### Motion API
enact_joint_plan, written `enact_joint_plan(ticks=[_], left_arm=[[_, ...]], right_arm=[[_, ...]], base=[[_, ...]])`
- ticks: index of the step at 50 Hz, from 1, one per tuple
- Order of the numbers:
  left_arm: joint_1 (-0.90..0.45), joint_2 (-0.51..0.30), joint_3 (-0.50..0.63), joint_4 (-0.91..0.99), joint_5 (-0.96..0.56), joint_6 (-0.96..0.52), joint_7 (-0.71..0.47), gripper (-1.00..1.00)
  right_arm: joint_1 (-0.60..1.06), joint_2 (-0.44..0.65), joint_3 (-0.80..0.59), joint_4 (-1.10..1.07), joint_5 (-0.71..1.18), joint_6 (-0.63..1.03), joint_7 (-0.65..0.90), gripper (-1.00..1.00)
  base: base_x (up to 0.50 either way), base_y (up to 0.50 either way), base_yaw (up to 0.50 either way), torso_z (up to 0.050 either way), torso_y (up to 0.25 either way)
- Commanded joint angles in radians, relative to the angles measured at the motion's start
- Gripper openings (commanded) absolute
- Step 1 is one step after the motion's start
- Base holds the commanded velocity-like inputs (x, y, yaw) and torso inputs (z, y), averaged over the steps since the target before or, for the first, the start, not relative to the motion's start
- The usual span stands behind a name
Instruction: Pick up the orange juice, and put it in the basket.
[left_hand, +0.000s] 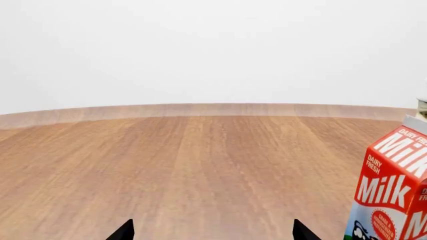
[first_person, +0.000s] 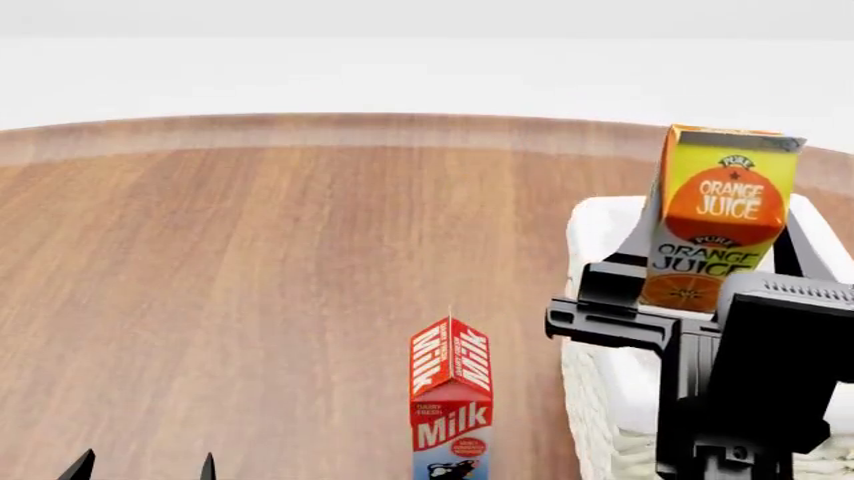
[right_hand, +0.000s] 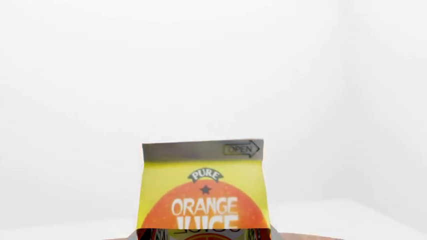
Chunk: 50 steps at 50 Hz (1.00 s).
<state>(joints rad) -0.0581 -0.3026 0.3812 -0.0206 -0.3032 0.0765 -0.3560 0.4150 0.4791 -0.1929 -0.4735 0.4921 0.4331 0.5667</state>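
Broad wooden counter (first_person: 240, 260) carrying everything in view, curved far edge against a plain white backdrop. On its right side, the basket (first_person: 597, 232): cream woven wall, white liner folded over the rim, interior largely screened by the right arm in the head view. Above the basket, the orange juice (first_person: 715, 218), held aloft and clear of the counter, tilted slightly off vertical, its base level with or just over the near part of the rim; whether fully inside the rim line, cannot tell. Right pincer (first_person: 674, 300) clamped on the lower body of the carton, gable top and "ORANGE JUICE" face filling the right wrist view. Step in hand, as judged: lowering and release. For a clean placement: centre the carton over the open interior, well away from the folded liner; correct the tilt to upright before descent; lower slowly until the base seats on the basket floor; open only then, and withdraw straight upward to avoid dragging the carton over. Risk: base catching on the rim or liner and toppling outward. Smaller item, the milk carton (first_person: 450, 400), upright on the counter just beside the basket's left wall; no contact needed. Left pincer (left_hand: 212, 231) low over bare counter, tips spread wide, empty, near the milk carton but apart from it.
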Motion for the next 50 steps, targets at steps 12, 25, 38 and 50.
enact_joint_plan(ticks=[12,25,38,50], left_arm=[[-0.002,-0.004,0.005,-0.001,-0.004,0.002,-0.004,1.0],[-0.002,-0.006,0.008,-0.001,-0.006,0.003,-0.007,1.0],[-0.003,-0.007,0.011,-0.001,-0.008,0.004,-0.009,1.0],[-0.004,-0.009,0.014,-0.002,-0.009,0.005,-0.011,1.0]], right_arm=[[0.003,-0.036,-0.001,0.175,-0.077,-0.099,-0.036,-1.0],[0.045,-0.061,-0.018,0.307,-0.11,-0.154,-0.058,-1.0],[0.08,-0.088,-0.027,0.44,-0.137,-0.212,-0.073,-1.0],[0.103,-0.103,-0.023,0.526,-0.141,-0.257,-0.088,-1.0]], base=[[0.0,0.0,0.0,0.0,0.0],[0.0,0.0,0.0,0.001,0.001],[0.0,0.0,0.0,0.0,0.001],[0.0,0.0,0.0,0.0,0.001]])
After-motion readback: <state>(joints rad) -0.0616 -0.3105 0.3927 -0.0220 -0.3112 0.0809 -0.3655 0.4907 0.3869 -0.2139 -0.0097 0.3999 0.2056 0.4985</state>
